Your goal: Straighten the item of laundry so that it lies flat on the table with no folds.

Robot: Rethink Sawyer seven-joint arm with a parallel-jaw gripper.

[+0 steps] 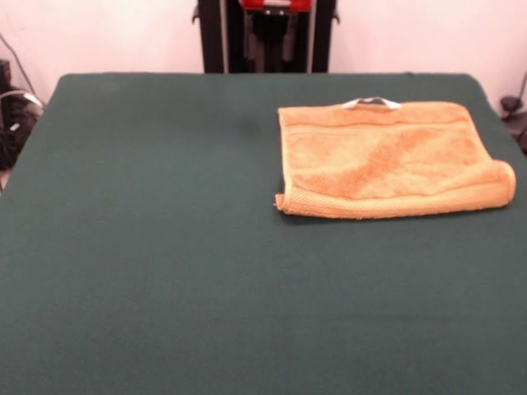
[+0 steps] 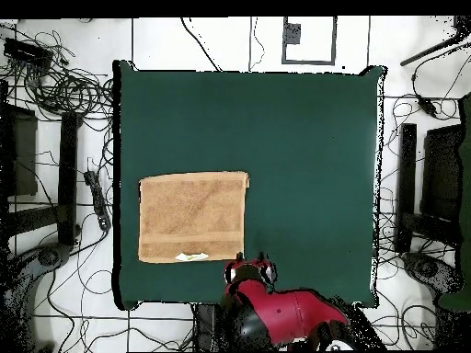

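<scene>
- Red and black arm sits pulled back at its own edge of the desk. I can tell that the jaws are apart, because I can make them out in the view from above.
- Nothing is held, as far as I can see. The towel lies alone, with no part of the arm touching it.
- From above, the towel is close to the arm's side of the desk and off to one side. From the front, it is on the far right part.
- My job now, I think, is to open the towel up. The edge away from the arm looks thick and round, like a fold, with one layer on top of another.
- To do it well, I would bring the jaws down on a corner of the top layer only. If I pinch both layers, the whole towel will just slide.
- Then I would lift a little and pull slowly across the fold, toward the big bare part of the desk, where there is lots of room.
- I would keep low, so the soft cloth does not flop back.
- It is orange-tan and fuzzy, wider than it is deep, with a small white tag at the edge near the arm.
- A woven band runs just beside that tag.
</scene>
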